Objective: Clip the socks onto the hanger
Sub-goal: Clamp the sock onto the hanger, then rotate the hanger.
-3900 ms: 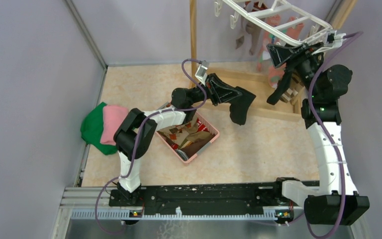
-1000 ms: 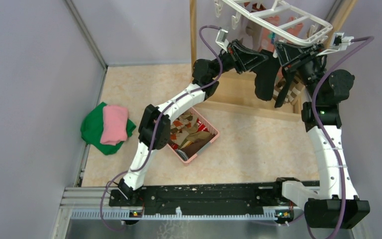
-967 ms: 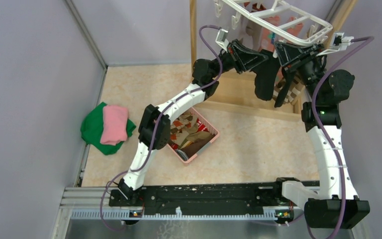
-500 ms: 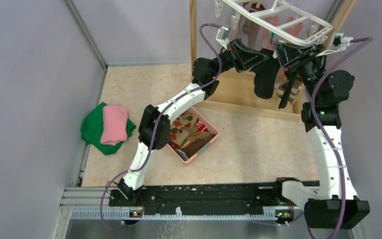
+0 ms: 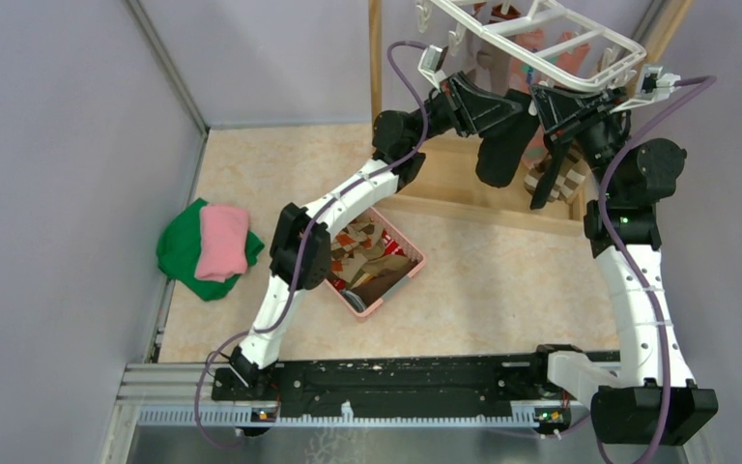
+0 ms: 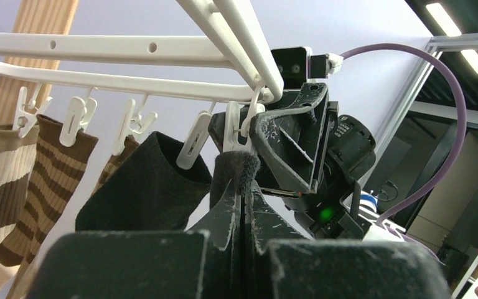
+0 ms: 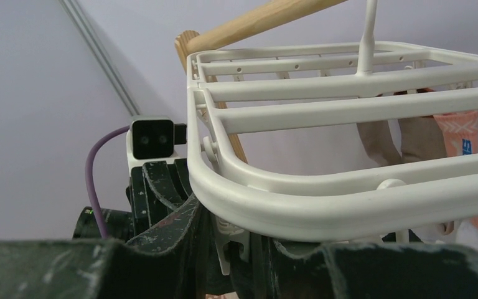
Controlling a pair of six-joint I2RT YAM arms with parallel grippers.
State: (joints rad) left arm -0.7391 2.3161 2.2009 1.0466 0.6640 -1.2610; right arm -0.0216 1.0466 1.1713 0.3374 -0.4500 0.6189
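The black sock (image 6: 155, 187) is lifted just under the hanger (image 6: 131, 84), which hangs from the wooden stand (image 6: 37, 28) at the far right. The left gripper (image 6: 243, 187) is pinched tight on its cuff. The right gripper (image 7: 227, 240) squeezes a white clip (image 7: 223, 252). The blue mark on the pink sock (image 7: 451, 134) is unreadable.

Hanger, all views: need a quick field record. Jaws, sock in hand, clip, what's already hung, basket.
left jaws: shut on the cuff of the black sock, raised just under the hanger
right jaws: shut on a white clip at the hanger's rim
sock vs clip: cuff right at the clip; cannot tell if it is pinched
already hung: striped socks, clipped along the same rail
pink basket: holds loose socks
cloths: green and pink, folded, far left
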